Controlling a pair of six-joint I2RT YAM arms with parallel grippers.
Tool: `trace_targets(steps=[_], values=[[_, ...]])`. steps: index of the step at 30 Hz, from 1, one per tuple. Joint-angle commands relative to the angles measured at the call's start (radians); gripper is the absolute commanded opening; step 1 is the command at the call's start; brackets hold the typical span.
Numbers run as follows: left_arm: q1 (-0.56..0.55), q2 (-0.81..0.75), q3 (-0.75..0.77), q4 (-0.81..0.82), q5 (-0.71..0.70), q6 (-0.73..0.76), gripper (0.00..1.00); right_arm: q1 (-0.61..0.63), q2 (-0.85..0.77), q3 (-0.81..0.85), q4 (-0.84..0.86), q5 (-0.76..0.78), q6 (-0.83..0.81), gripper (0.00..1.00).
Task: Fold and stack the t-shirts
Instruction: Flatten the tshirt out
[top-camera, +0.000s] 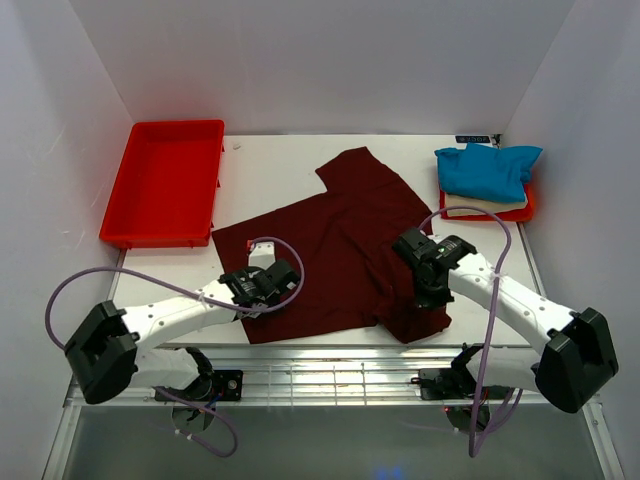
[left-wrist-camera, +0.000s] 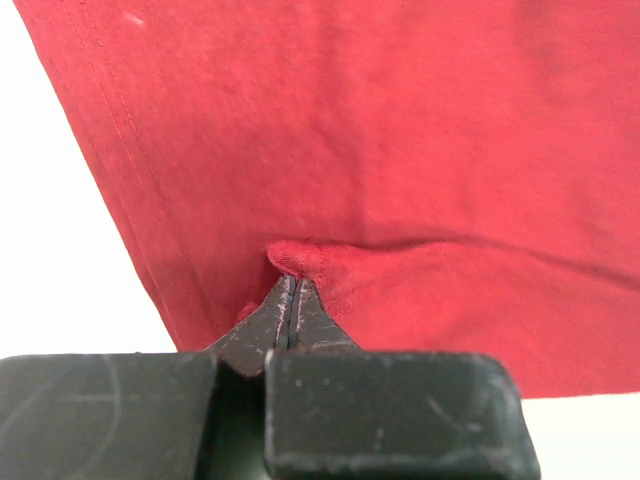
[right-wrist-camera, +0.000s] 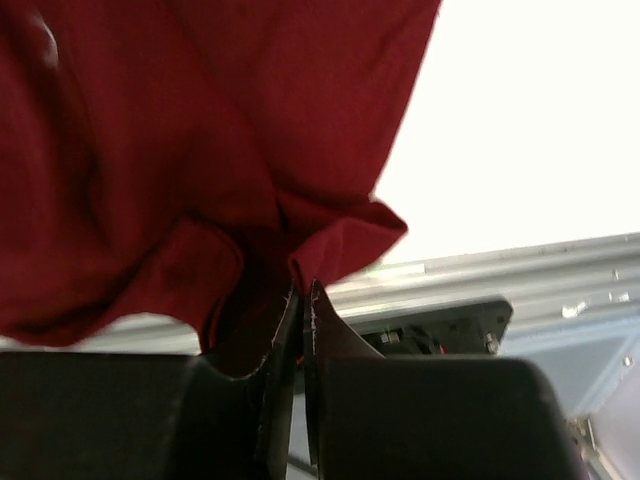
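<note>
The large dark maroon t-shirt (top-camera: 340, 240) lies spread across the middle of the table. My left gripper (top-camera: 262, 290) is shut on a pinch of the maroon t-shirt (left-wrist-camera: 400, 150) near its left near edge (left-wrist-camera: 292, 262). My right gripper (top-camera: 428, 283) is shut on the shirt's right near part and holds a bunch of cloth (right-wrist-camera: 180, 180) lifted off the table (right-wrist-camera: 305, 285). The bright blue t-shirt (top-camera: 488, 168) lies folded on the cream t-shirt (top-camera: 480, 206) at the back right.
A red plastic tray (top-camera: 165, 180) stands at the back left. A second red tray (top-camera: 528, 205) lies under the blue and cream shirts. White walls close in the table. A metal rail (top-camera: 330, 375) runs along the near edge.
</note>
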Motion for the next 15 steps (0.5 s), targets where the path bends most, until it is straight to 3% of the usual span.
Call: trace_targets(steps=[1,10,15], values=[[0.002,-0.117,0.066,-0.108,0.098,-0.033,0.00,0.004,-0.039,0.049,-0.183,-0.026,0.050,0.08],[-0.029,-0.249,0.134,-0.282,0.306,-0.084,0.00,0.024,-0.150,0.032,-0.243,-0.199,0.114,0.08],[-0.115,-0.309,0.152,-0.377,0.382,-0.173,0.00,0.031,-0.187,0.024,-0.244,-0.253,0.137,0.08]])
